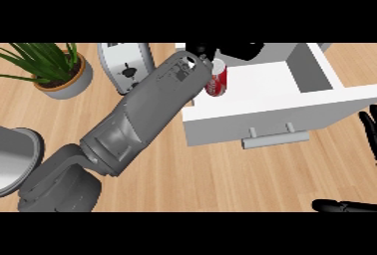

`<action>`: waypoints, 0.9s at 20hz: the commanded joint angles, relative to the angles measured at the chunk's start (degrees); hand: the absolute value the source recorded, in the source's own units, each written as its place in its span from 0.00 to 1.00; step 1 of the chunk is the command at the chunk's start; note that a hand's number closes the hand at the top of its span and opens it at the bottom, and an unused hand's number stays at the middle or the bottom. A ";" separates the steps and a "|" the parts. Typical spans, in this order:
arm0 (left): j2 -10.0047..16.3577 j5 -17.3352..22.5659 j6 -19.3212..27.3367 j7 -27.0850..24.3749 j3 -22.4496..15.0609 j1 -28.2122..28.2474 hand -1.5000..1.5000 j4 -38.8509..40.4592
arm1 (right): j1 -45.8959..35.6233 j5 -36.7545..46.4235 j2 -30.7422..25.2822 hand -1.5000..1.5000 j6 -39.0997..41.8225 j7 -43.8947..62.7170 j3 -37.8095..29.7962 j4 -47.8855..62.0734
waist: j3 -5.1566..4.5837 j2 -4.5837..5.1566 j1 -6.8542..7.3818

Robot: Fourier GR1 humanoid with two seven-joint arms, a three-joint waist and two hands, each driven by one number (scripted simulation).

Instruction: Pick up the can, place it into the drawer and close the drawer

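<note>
Placing is under way: the left hand [200, 50] is beside the can [217, 82] at the open drawer's [309, 106] left end, so next it likely needs to move clear before the drawer is pushed shut.

This is a kitchen: a light wooden counter [221, 174] carries a chrome toaster [126, 63], a potted plant [63, 77] and a round metal vessel [15, 159], beside an open white drawer [294, 107].
</note>
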 commanded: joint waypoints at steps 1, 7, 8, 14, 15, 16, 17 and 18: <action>0.00 1.67 3.13 -2.20 -1.03 2.75 0.00 -1.01 | 0.78 0.64 0.48 0.00 -0.14 0.98 1.07 -0.97 | -0.04 -0.11 -0.01; 0.00 3.31 3.35 -4.14 -0.88 2.69 0.00 0.52 | -0.42 -1.18 -1.51 0.00 0.46 1.72 -1.08 -1.95 | -0.06 0.04 -0.28; 0.00 4.44 4.31 -2.60 -0.97 2.00 0.00 -0.88 | 1.13 0.89 0.80 0.00 -0.22 0.47 1.49 -2.72 | -0.04 -0.04 -0.72; 0.00 6.65 4.69 -3.36 -0.33 1.63 0.00 -0.71 | -0.24 9.52 -3.78 0.00 -0.03 -3.21 1.13 -5.54 | -0.12 -0.10 0.37; 0.00 7.54 4.50 -2.39 0.02 0.85 0.00 -1.05 | -2.86 9.94 -6.06 0.00 0.45 -1.83 0.52 -4.84 | -0.12 0.00 0.57; 0.00 7.45 5.86 -4.03 -1.34 2.43 0.00 -2.20 | -1.40 11.02 -5.51 0.00 0.80 -4.92 0.98 -4.28 | -0.05 0.03 -0.11; 0.00 8.57 4.99 -4.47 -0.32 3.27 0.00 -2.04 | 0.67 11.81 -5.30 0.00 1.16 -4.28 1.80 -6.37 | -0.09 -0.13 0.05; 0.00 8.78 3.75 -6.73 -0.86 5.68 0.00 -3.10 | -2.34 13.37 -6.23 0.00 0.57 -4.66 1.88 -4.78 | -0.12 -0.07 1.19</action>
